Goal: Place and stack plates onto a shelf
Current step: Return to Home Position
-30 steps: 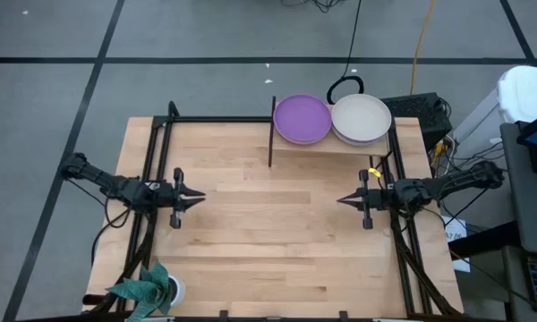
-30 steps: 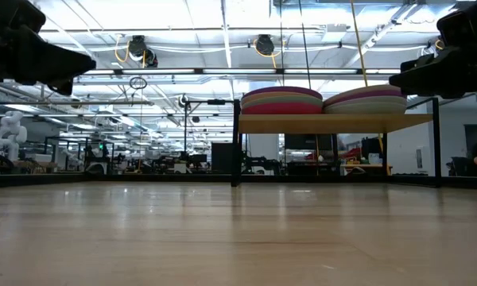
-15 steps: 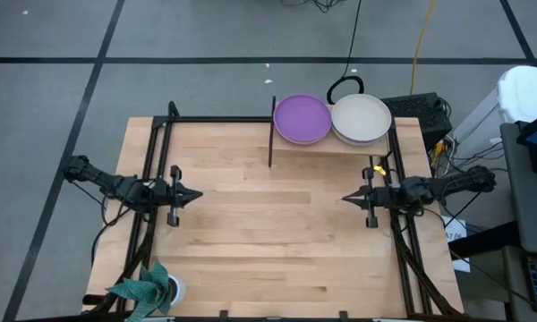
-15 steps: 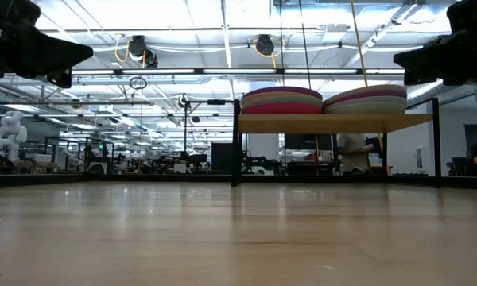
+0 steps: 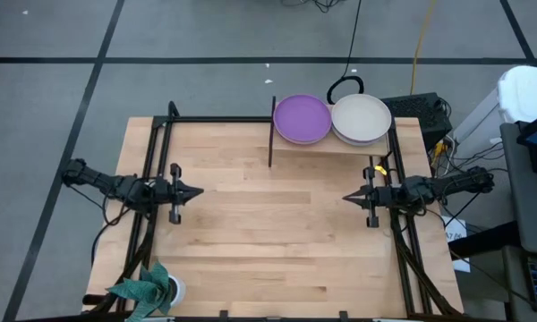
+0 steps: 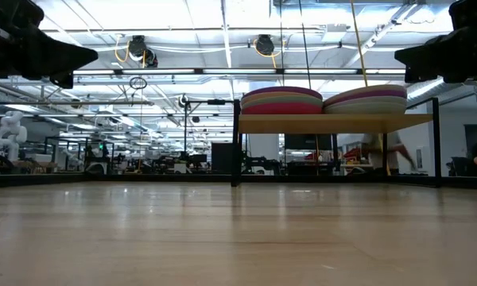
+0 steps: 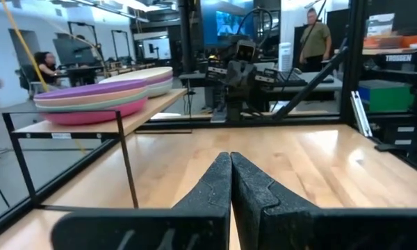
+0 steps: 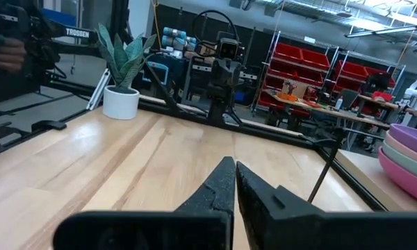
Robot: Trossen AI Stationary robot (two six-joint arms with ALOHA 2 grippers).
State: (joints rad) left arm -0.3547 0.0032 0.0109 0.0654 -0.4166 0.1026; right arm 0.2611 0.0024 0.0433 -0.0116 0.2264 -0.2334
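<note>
End effector left [image 5: 200, 191], end effector right [image 5: 346, 198] closed, level (facing).

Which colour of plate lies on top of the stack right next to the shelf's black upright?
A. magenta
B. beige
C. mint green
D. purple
D: in the high view the purple plate tops the stack beside the black upright of the shelf, while the beige plate tops the other stack, farther from it.
</note>
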